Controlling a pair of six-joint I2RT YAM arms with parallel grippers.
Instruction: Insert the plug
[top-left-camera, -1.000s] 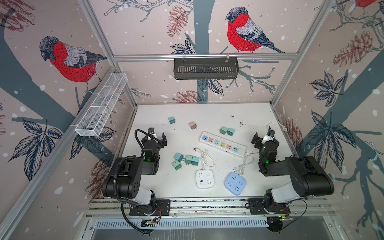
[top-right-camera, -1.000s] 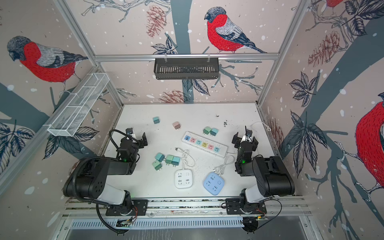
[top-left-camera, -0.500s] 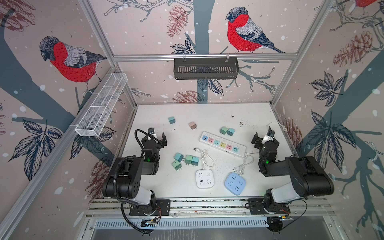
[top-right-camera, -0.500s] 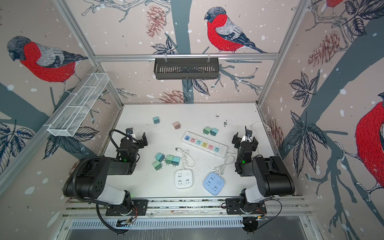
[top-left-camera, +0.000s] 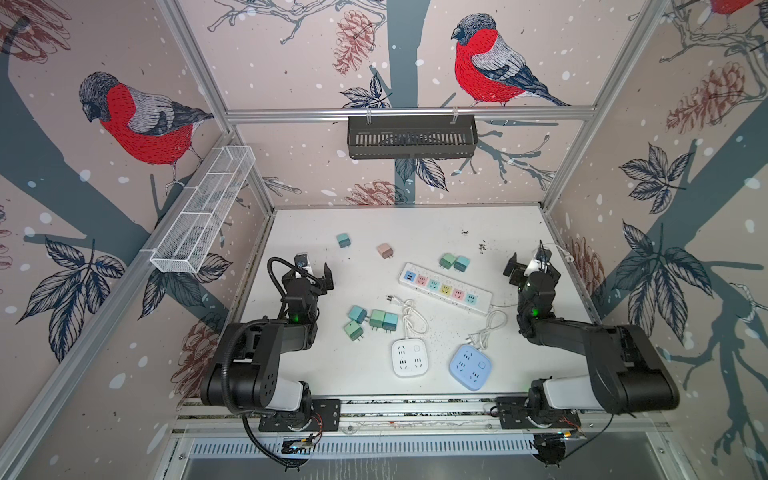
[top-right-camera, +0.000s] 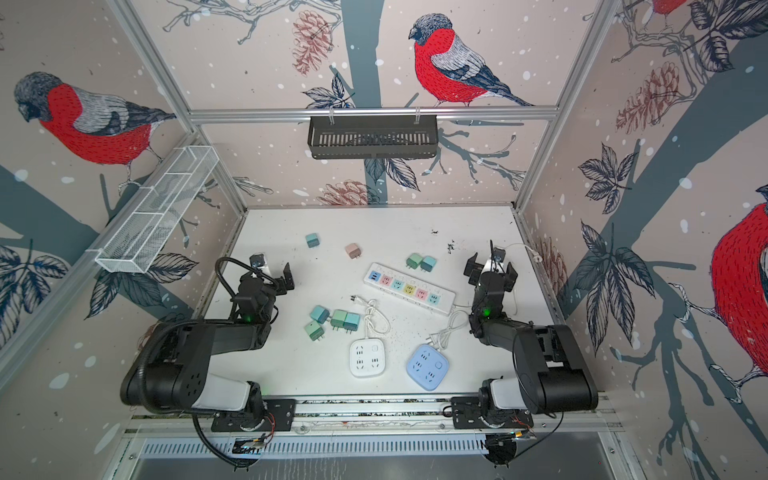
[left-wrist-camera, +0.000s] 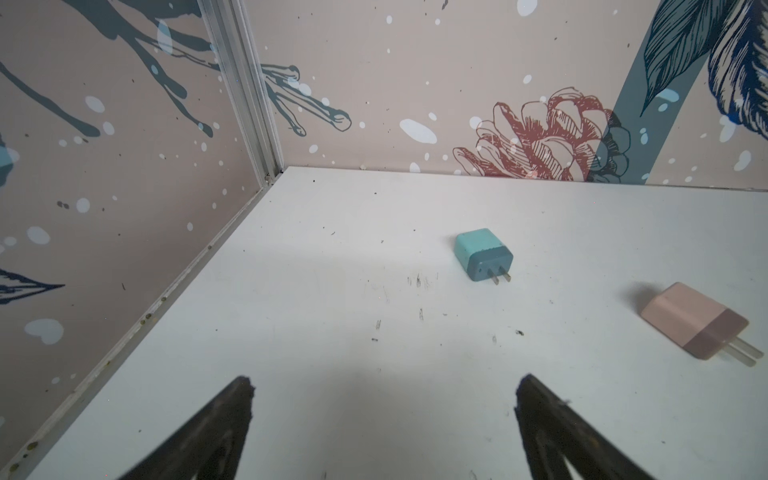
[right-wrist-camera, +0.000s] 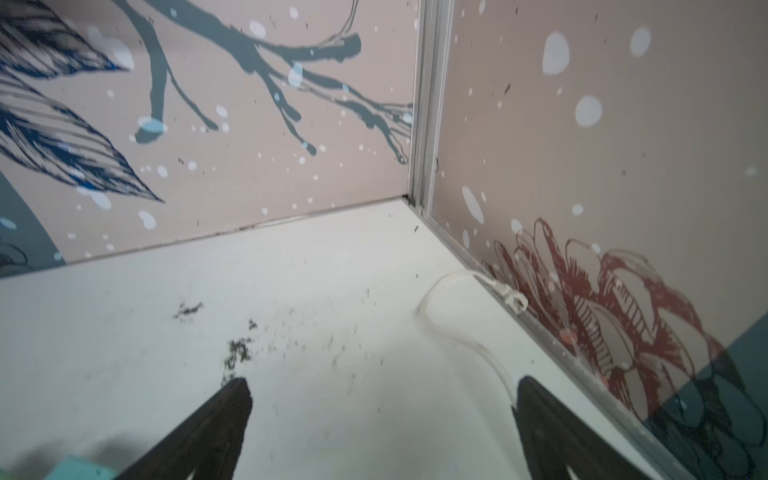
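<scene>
Plainly, my left gripper (left-wrist-camera: 382, 386) and right gripper (right-wrist-camera: 382, 386) stand spread, empty; the power strip (top-left-camera: 445, 289), mid-frame, shows in both top views, neither wrist view.

Cropped by the frame edge in the left wrist view: black fingers (left-wrist-camera: 216, 432) of the left gripper (left-wrist-camera: 382, 384); tips only in view. Likewise in the right wrist view: black fingers (right-wrist-camera: 212, 432) of the right gripper (right-wrist-camera: 382, 384). Cut off at a corner there, blurred and partly covered by a finger: pale teal block (right-wrist-camera: 77, 468); type not determinable. Hidden behind the other finger: onward run of the thin white cable (right-wrist-camera: 478, 345). Too small to read in both top views: markings on the long white power strip with coloured sockets (top-left-camera: 445, 286) (top-right-camera: 409, 287).
</scene>
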